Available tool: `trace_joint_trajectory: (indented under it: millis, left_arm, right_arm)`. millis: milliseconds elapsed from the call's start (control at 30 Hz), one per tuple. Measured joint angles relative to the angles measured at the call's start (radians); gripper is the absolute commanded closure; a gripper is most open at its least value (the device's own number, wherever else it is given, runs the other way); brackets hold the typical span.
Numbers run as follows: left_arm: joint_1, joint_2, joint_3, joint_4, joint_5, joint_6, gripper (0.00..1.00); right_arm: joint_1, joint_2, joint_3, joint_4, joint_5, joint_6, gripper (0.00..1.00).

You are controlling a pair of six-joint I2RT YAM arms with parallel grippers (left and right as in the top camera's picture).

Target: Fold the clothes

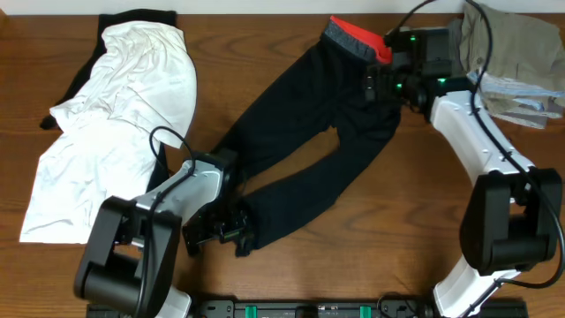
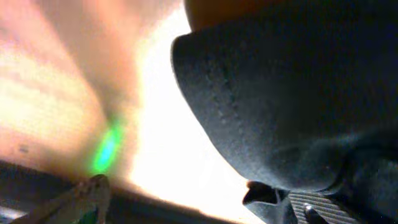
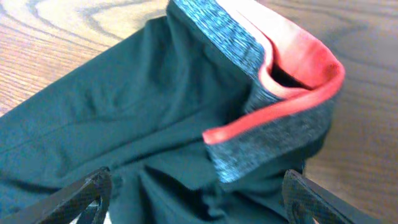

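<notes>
Black trousers (image 1: 318, 132) with a grey and red waistband (image 1: 353, 37) lie spread across the middle of the table, legs pointing to the lower left. My left gripper (image 1: 225, 225) is at the leg cuffs. In the left wrist view its fingers (image 2: 199, 205) stand wide apart, with a dark hem (image 2: 280, 93) draped over the right finger. My right gripper (image 1: 380, 84) is at the waist. In the right wrist view its fingers (image 3: 199, 199) are open and straddle the black cloth (image 3: 124, 112) just below the waistband (image 3: 280, 81).
A white garment (image 1: 115, 124) lies crumpled at the left, on top of a black garment (image 1: 132, 18). A khaki garment (image 1: 512, 53) is heaped at the back right corner. The bare wooden table (image 1: 397, 221) shows at the front right.
</notes>
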Motion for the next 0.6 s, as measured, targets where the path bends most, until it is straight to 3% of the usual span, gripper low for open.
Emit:
trace_joint_trajectory:
  millis: [367,600]
  left_arm:
    - [0.0,-0.318,0.0,0.037,-0.029,0.03,0.02]
    - [0.0,-0.544,0.0,0.11,-0.16,0.048,0.02]
  right_arm:
    - [0.024,0.032,0.0,0.042,0.125,0.022,0.27]
    - [0.026,0.117,0.0,0.109,0.145,0.036,0.29]
